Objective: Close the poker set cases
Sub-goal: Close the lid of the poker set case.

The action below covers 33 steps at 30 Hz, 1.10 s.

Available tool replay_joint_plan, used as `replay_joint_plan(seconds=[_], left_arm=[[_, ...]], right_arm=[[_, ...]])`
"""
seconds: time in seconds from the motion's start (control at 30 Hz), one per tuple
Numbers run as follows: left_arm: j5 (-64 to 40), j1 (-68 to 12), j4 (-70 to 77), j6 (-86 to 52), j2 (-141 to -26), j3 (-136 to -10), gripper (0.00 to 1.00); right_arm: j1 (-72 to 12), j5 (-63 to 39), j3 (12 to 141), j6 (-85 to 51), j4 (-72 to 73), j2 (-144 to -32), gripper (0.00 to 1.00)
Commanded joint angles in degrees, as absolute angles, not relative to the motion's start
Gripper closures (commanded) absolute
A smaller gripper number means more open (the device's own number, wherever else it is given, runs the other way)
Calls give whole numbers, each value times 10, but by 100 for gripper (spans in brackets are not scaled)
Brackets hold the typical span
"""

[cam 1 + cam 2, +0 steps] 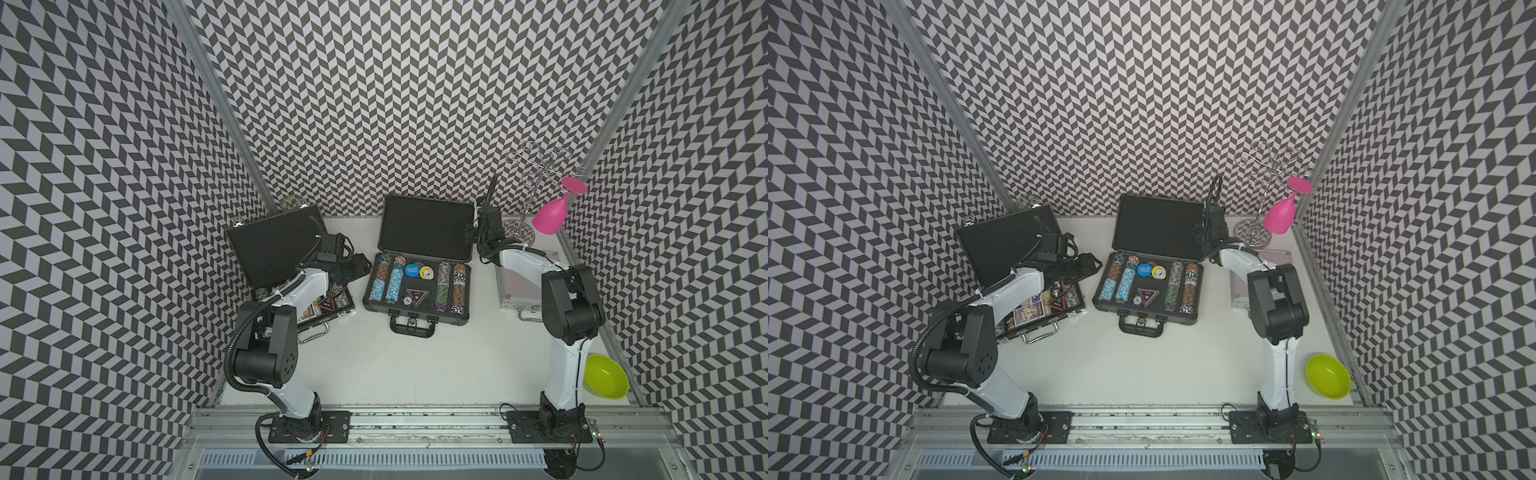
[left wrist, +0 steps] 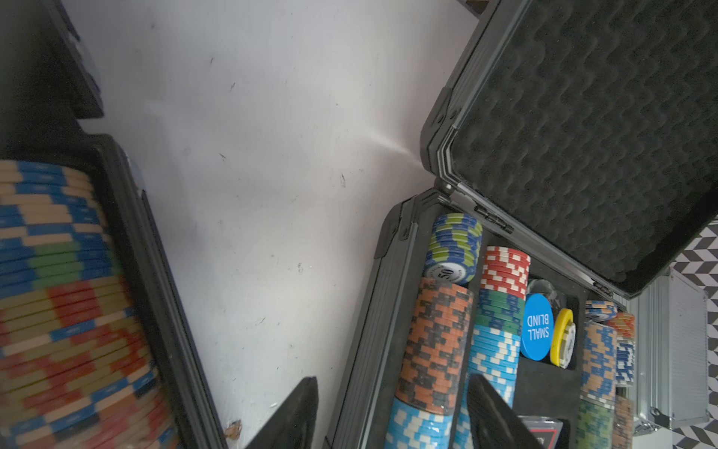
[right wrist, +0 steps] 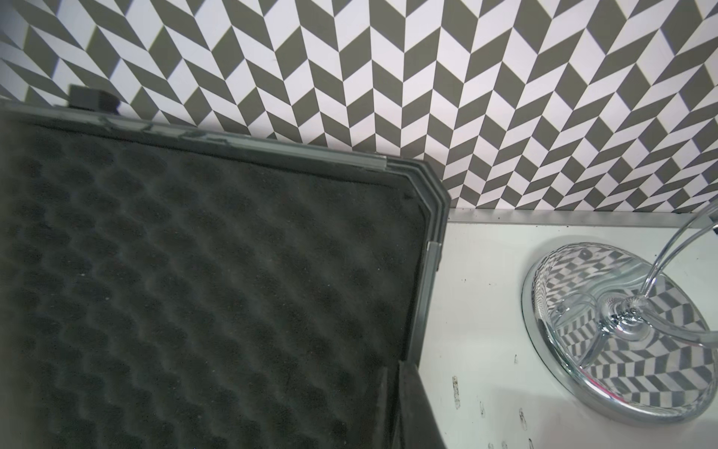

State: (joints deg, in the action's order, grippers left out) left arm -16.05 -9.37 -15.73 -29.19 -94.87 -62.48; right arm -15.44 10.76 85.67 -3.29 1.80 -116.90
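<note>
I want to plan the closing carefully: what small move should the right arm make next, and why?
Probably swing the lid of the ribbed grey case forward and down over its chips. The right pincer is shut at that lid's right edge, the lid stands upright, and the silver case beside it already lies closed.

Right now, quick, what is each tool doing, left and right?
Left tool: open, holding nothing.
Right tool: shut, at the side edge of the grey case lid; whether it pinches the lid cannot be told.
</note>
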Motion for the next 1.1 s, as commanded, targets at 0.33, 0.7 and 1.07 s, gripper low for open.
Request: replay_joint_plan(seconds=[0.33, 0.7, 1.07], left_arm=[[-138, -110, -166, -281, -925, -614, 36], [-138, -149, -158, -290, -917, -573, 36], [-116, -150, -177, -279, -915, -597, 36]], right_arm=[[-160, 56, 874, -25, 52, -1205, 100], [-160, -14, 913, -16, 88, -1216, 100], [-161, 6, 896, -55, 53, -1176, 70]])
